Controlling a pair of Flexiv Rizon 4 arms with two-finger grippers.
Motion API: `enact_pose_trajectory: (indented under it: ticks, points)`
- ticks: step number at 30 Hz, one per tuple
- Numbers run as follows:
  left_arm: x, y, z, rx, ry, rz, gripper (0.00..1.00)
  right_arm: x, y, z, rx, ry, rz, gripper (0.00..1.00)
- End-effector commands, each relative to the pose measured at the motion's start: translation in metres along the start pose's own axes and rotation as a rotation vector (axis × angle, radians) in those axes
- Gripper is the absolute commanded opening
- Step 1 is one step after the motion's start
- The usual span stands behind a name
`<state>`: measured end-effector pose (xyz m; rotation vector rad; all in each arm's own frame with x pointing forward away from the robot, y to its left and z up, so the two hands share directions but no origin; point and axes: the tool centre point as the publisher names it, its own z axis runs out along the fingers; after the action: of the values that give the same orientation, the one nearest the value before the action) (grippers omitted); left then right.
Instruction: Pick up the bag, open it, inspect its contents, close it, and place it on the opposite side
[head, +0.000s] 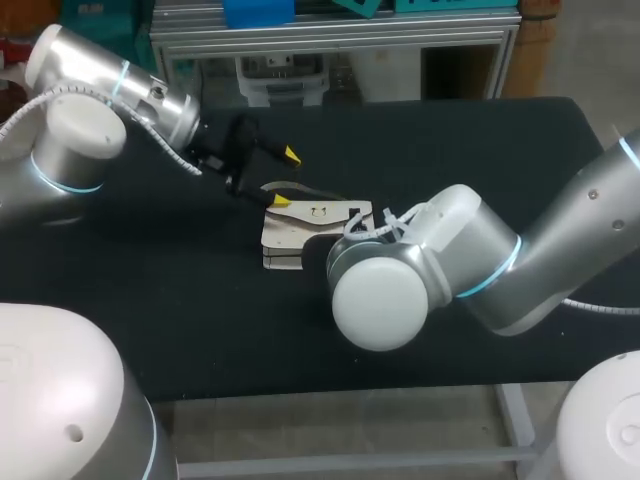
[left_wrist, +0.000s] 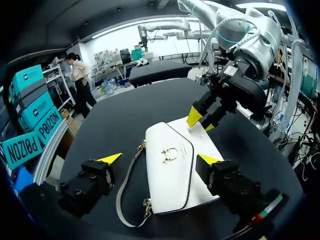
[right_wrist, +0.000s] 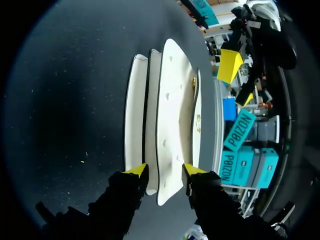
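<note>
No readable lettering, it seems, on the bag (left_wrist: 170, 170) or table (left_wrist: 110, 125)

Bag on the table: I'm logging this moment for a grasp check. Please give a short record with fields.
bag: white, lying flat on the black table
strap: loose on the table beside the bag
left gripper: open, fingers spread wide over the bag
right gripper: fingers opening on both sides of the bag's edge
</note>
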<state>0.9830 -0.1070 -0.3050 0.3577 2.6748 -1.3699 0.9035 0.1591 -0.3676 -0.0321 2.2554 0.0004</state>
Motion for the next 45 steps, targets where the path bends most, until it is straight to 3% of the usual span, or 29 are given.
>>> enact_pose_trajectory:
  ticks: [1,10,16,22,25,28,36,38,45]
  points:
    - [0.004,-0.002,0.001,-0.009,-0.012,-0.008,1.0,0.003,-0.002,-0.001,-0.008,-0.01,0.005,1.0]
    - [0.0,-0.005,-0.019,-0.058,-0.119,-0.185,1.0,-0.012,-0.005,-0.027,-0.025,0.003,0.043,1.0]
    - [0.001,-0.002,-0.041,-0.081,-0.149,-0.388,1.0,-0.03,-0.02,-0.047,-0.032,0.122,0.15,1.0]
    - [0.01,0.006,-0.052,-0.102,-0.096,-0.542,1.0,-0.04,-0.031,-0.057,-0.017,0.237,0.211,1.0]
    - [0.015,0.009,-0.056,-0.111,-0.06,-0.6,1.0,-0.04,-0.04,-0.058,-0.033,0.303,0.271,1.0]
    - [0.017,0.011,-0.061,-0.172,-0.085,-0.646,1.0,-0.041,-0.052,-0.055,-0.059,0.372,0.32,1.0]
    - [0.024,0.007,-0.062,-0.307,-0.114,-0.667,1.0,-0.053,-0.066,-0.051,0.088,0.533,0.338,1.0]
    - [0.024,0.005,-0.06,-0.398,-0.132,-0.605,1.0,-0.055,-0.065,-0.051,0.046,0.569,0.305,1.0]
    - [0.024,0.005,-0.06,-0.398,-0.132,-0.605,1.0,-0.055,-0.065,-0.051,0.046,0.569,0.305,1.0]
